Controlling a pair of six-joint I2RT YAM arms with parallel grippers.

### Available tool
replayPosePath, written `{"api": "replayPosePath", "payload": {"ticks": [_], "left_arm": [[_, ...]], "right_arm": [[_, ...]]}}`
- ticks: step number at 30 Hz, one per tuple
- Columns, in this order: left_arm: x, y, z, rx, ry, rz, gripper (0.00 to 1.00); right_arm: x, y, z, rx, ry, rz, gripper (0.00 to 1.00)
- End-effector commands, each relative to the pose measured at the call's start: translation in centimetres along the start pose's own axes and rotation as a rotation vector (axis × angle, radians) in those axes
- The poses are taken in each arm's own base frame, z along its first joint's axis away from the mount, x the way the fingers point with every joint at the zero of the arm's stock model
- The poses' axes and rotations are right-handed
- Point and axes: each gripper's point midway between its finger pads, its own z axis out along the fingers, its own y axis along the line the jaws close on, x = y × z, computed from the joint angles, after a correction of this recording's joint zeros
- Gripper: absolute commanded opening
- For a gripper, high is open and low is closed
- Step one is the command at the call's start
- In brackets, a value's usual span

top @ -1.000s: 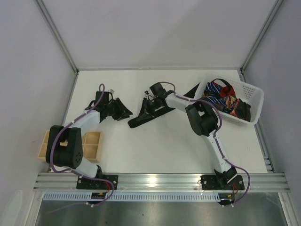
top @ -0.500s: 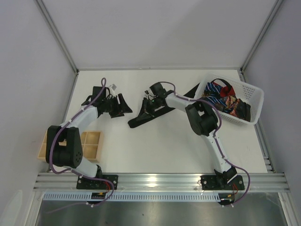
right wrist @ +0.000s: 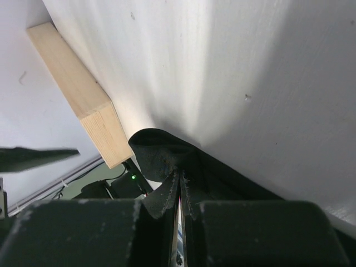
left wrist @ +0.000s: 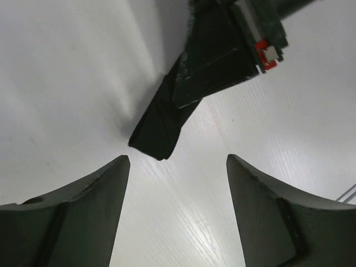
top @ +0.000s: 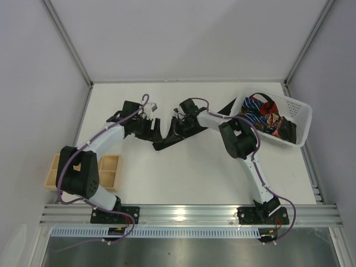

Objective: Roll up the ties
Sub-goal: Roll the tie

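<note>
White arms (top: 103, 139), blk joints (top: 78, 178), purple cables (top: 146, 98); L hand (left wrist: 178, 161), R hand (right wrist: 179, 190) dark.

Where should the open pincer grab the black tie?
Probably the black tie's free blunt end, which lies flat on the table just ahead of the left pincer. Come straight on from that end, straddling its narrow width. The right pincer pinches the tie further along, so this end is the free one.

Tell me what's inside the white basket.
The basket holds a tangled heap of ties: striped, red and patterned. Whatever lies beneath the heap is covered, so their number is unclear.
</note>
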Motion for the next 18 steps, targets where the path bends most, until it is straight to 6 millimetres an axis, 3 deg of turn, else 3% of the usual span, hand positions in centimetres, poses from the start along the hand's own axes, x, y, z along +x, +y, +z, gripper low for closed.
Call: {"api": "replayPosePath", "payload": {"ticks": [1,11,13,18], "left_arm": [[-0.2,-1.7,1.2,-0.006,0.036,0.221,0.77],[1.1,0.2,4.0,-0.132,0.165,0.333,0.82],[0.4,0.3,4.4,-0.163,0.126,0.360,0.81],[0.9,0.7,5.6,-0.166,0.171,0.382,0.76]], "right_arm": [[0.0,0.7,-0.5,-0.022,0.010,-0.027,0.08],[0.1,0.8,-0.5,-0.041,0.013,-0.027,0.07],[0.1,0.8,-0.6,-0.042,0.012,-0.026,0.07],[0.1,1.1,-0.7,-0.045,0.012,-0.029,0.07]]}}
